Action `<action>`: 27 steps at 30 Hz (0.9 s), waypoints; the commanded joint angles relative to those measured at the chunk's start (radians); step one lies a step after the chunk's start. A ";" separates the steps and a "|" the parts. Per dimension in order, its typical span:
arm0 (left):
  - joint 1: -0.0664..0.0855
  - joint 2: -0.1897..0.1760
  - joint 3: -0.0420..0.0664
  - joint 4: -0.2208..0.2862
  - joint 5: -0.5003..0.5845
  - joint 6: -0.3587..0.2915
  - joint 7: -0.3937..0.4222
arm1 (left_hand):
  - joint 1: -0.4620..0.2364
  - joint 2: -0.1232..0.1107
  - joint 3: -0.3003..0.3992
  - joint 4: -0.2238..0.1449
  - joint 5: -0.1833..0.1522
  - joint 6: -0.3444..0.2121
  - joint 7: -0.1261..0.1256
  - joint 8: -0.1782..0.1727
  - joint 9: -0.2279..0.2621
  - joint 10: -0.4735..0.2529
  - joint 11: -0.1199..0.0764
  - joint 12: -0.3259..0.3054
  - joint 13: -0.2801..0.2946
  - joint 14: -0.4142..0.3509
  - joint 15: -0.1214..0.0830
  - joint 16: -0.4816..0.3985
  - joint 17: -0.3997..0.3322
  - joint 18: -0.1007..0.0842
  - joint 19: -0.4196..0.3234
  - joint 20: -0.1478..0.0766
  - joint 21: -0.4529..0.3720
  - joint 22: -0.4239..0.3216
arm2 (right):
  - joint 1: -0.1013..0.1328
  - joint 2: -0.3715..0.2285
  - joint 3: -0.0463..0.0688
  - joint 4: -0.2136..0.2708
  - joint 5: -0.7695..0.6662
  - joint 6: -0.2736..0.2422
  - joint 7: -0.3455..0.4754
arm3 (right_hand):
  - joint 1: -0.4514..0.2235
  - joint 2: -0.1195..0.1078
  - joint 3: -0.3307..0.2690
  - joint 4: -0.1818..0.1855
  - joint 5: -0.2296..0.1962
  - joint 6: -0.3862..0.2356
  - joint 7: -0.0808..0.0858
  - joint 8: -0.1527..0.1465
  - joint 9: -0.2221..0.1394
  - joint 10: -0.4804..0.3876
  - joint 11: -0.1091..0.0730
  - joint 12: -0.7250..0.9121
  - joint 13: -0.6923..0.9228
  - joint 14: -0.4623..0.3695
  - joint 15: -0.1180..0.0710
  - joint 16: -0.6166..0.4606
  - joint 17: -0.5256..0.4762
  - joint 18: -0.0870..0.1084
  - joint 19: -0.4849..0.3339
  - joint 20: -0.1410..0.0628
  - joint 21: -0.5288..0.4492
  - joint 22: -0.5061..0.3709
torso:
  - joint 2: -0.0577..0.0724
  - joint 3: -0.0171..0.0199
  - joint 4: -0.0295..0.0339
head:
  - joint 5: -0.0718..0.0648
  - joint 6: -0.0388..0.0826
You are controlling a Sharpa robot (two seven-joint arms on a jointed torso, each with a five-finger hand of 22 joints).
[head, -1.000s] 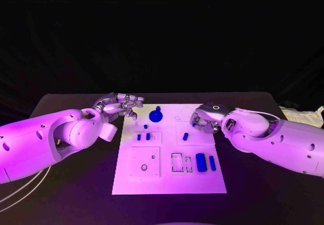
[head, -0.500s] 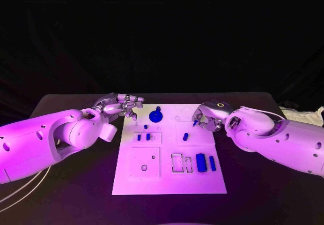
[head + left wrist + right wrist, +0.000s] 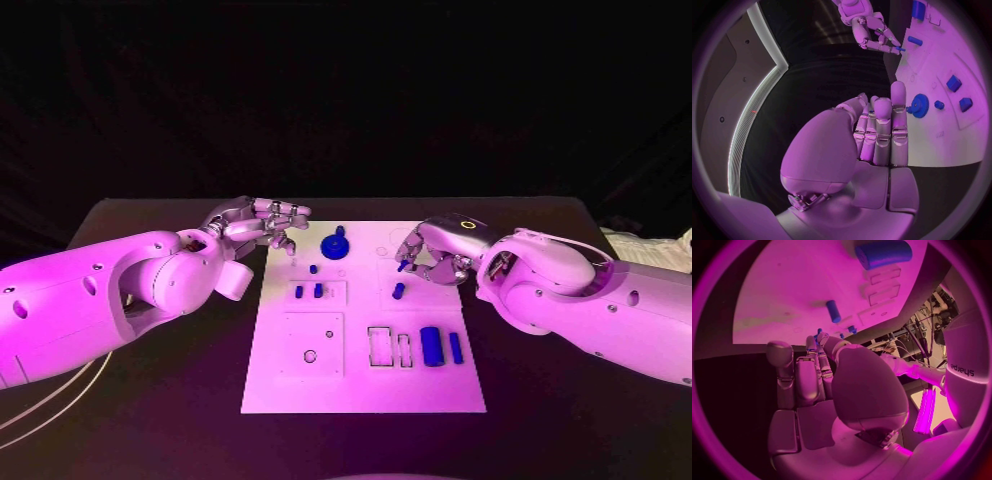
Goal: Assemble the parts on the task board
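Two hands are seen over the far end of the board, which lies on the black table. The left hand is held above the board's far left corner, its fingers curled close together beside the gear; in the left wrist view the longest fingertip appears just beside the gear, but it is well above it and does not touch it. Nothing is seen held in that hand.

The right hand is held over the far right part of the board. A small blue peg is pinched at its fingertips, as shown in the left wrist view; in the right wrist view a bit of blue shows at those fingertips.

Just below that hand in the head view, a short peg lies on the board. Two small blocks are set side by side in a recess left of centre, with a small pin just beyond them. Nearer the robot, a cylinder and a thin bar lie side by side at the right, beside two outlined rectangular slots. An oval hole is seen in the square panel at the near left.
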 commanded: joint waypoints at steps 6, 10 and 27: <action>0.000 0.008 0.001 0.000 -0.004 0.025 0.006 | -0.011 0.001 -0.004 -0.003 0.002 -0.004 0.000 0.005 -0.001 -0.007 0.002 0.007 0.002 -0.008 0.000 -0.006 -0.002 0.019 0.001 0.007 -0.006 -0.002 | -0.006 0.040 0.001 0.071 0.015 -0.020 -0.021 | 0.001 0.013 0.001 -0.012 0.004 -0.003 0.010 -0.008 0.001 -0.002 0.013 -0.010 -0.002 0.051 0.006 0.007 0.001 -0.017 0.007 0.004 0.006 0.002 | -0.002 -0.0012 0.0012 | 0.019 -0.004; 0.000 0.009 0.001 0.000 -0.004 0.025 0.006 | -0.011 0.001 -0.004 -0.003 0.002 -0.004 0.000 0.005 -0.001 -0.007 0.002 0.007 0.002 -0.008 0.000 -0.006 -0.002 0.019 0.001 0.007 -0.006 -0.002 | -0.014 0.069 0.001 0.086 0.011 -0.007 -0.023 | 0.001 0.013 0.001 -0.012 0.004 -0.003 0.011 -0.009 0.001 -0.002 0.014 -0.011 -0.002 0.051 0.006 0.007 0.001 -0.017 0.007 0.005 0.007 0.002 | 0.000 -0.0015 -0.0004 | 0.031 -0.005; 0.000 0.017 0.001 -0.002 -0.004 0.028 0.007 | -0.011 0.001 -0.006 -0.004 0.002 -0.004 0.000 0.006 -0.001 -0.008 0.002 0.009 0.002 -0.015 0.000 -0.015 -0.013 0.019 -0.001 0.007 -0.009 -0.003 | -0.073 0.184 -0.008 0.043 -0.011 0.079 -0.033 | -0.003 0.013 -0.004 -0.016 0.005 -0.008 0.016 -0.012 0.002 -0.005 0.019 -0.018 -0.002 0.050 0.010 0.009 0.003 -0.017 0.005 0.008 0.006 -0.001 | 0.001 -0.0009 0.0009 | 0.055 -0.018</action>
